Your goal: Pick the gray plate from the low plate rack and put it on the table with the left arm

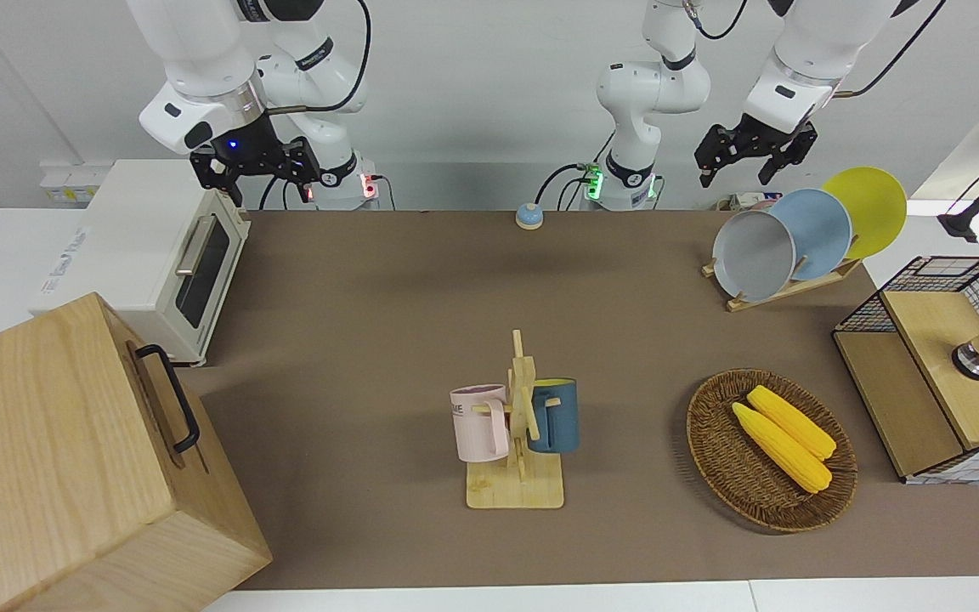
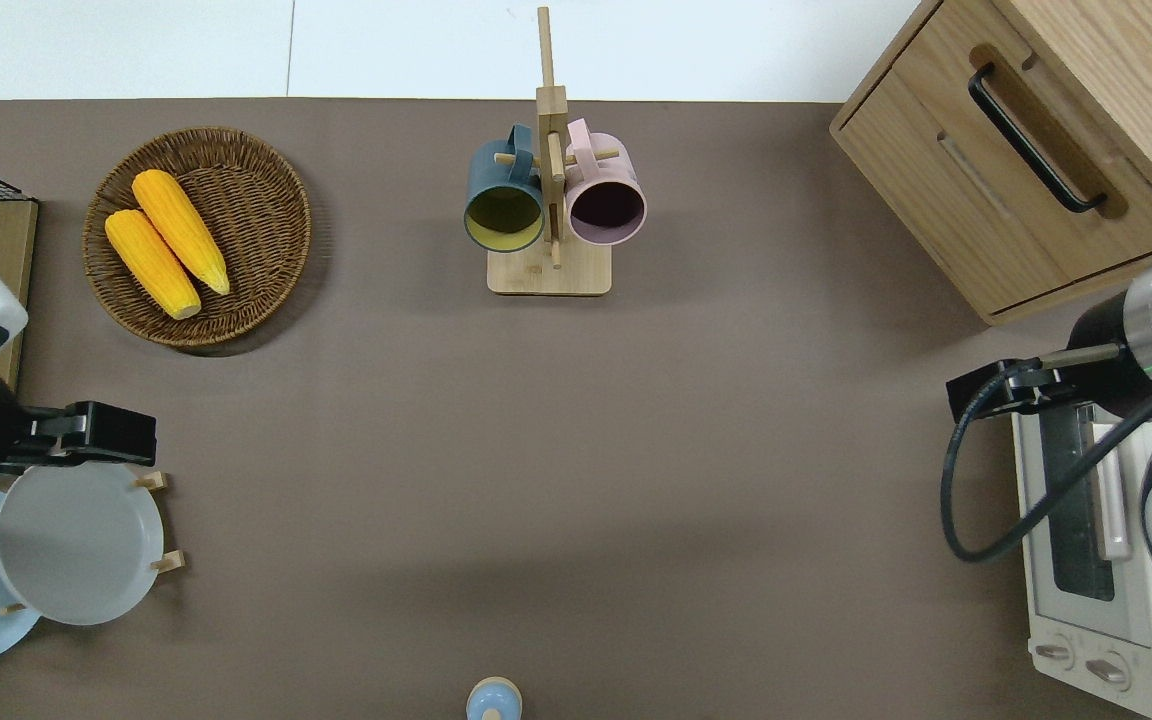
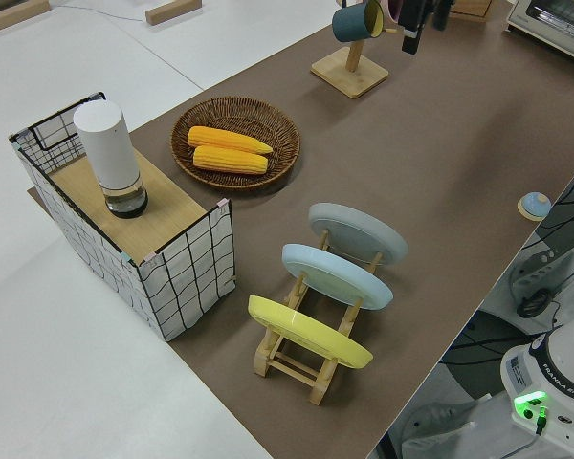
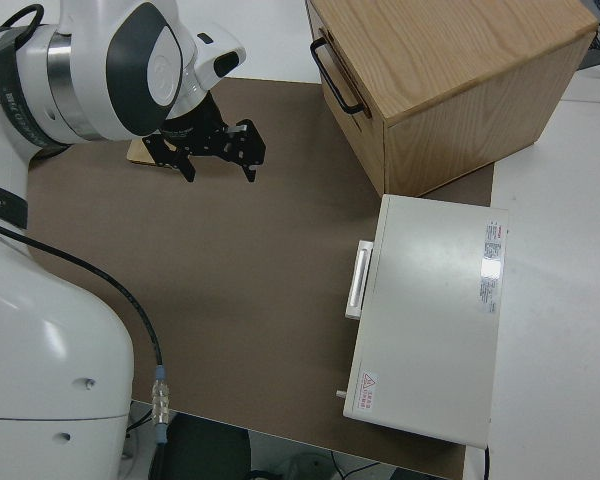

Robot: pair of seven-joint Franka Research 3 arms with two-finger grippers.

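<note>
The gray plate [image 1: 753, 255] leans in the low plate rack [image 1: 795, 289] at the left arm's end of the table [image 1: 387, 323], in the slot farthest from the table's end. It also shows in the overhead view [image 2: 76, 545] and the left side view [image 3: 357, 232]. My left gripper [image 1: 738, 174] is open and empty, up in the air. In the overhead view it [image 2: 86, 440] hangs over the plate's rim that is farther from the robots. My right gripper [image 4: 220, 170] is open and empty, parked.
A light-blue plate [image 1: 817, 231] and a yellow plate [image 1: 868, 208] stand in the same rack. A wicker basket [image 1: 723, 455] with two corn cobs, a mug tree [image 1: 519, 416] with two mugs, a wire crate [image 1: 931, 365], a toaster oven [image 1: 158, 255] and a wooden cabinet [image 1: 73, 459] stand around.
</note>
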